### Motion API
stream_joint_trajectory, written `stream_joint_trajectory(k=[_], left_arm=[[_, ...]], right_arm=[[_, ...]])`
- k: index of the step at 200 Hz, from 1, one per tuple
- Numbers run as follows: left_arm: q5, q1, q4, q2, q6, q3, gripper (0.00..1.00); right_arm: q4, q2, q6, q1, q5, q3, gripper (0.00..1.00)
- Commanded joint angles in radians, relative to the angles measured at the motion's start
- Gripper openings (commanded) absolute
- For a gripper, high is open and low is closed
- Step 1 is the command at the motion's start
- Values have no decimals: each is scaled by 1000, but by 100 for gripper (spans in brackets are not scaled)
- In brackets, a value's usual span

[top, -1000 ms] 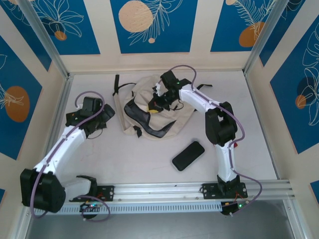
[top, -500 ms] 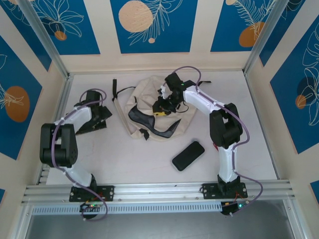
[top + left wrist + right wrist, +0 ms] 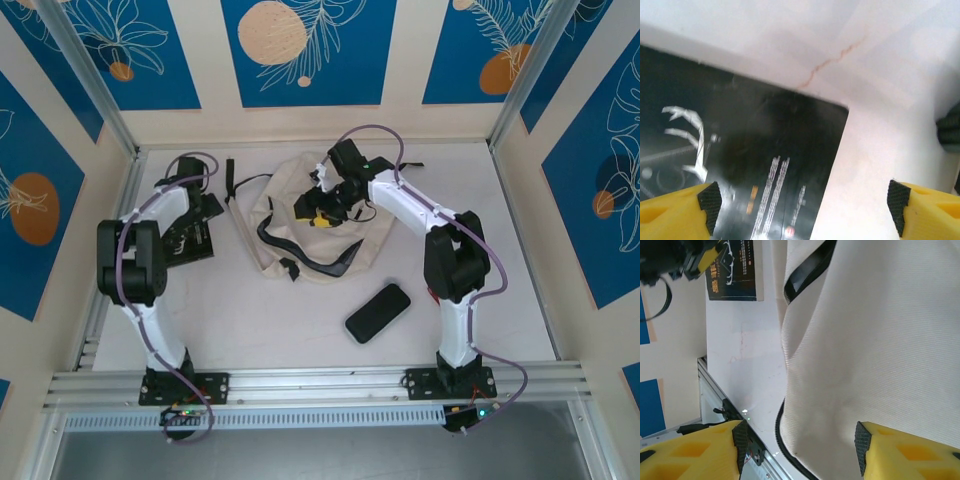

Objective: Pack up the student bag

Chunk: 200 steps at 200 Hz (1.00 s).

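The cream student bag [image 3: 345, 238] lies at the table's far middle, its black zipper trim [image 3: 300, 258] curling toward the front. My right gripper [image 3: 315, 212] hovers over the bag's top, open; in the right wrist view its yellow fingers [image 3: 890, 452] stand wide apart above the bag's fabric [image 3: 865, 340], gripping nothing. My left gripper [image 3: 193, 225] is at the far left over a flat black book [image 3: 190, 247]. It is open too: the book's printed cover [image 3: 740, 150] lies below the gripper [image 3: 802, 210], untouched.
A black phone-like slab [image 3: 378, 312] lies on the table in front of the bag, to the right. The bag's black strap [image 3: 232, 178] trails toward the left. A metal rail [image 3: 320, 380] runs along the near edge, and walls close in at the back and sides.
The left arm lowered and turned its gripper at the far left over the black book. The right gripper barely moved over the bag, and the bag's front flap settled flatter.
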Motion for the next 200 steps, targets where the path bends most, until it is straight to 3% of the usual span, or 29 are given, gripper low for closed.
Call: stream_joint_trajectory(k=[1, 40, 87, 151, 200], left_arm=[[-47, 22, -91, 90, 54, 96, 84], [-35, 23, -173, 202, 78, 208, 74], [67, 12, -128, 153, 71, 71, 57], [163, -58, -62, -11, 12, -210, 53], [192, -183, -26, -191, -41, -421, 55]], right_arm=[[-3, -24, 7, 16, -11, 28, 61], [-5, -10, 18, 29, -10, 42, 61], [-18, 6, 26, 30, 1, 60, 59], [-16, 23, 42, 29, 3, 66, 56], [-5, 12, 54, 20, 17, 45, 56]])
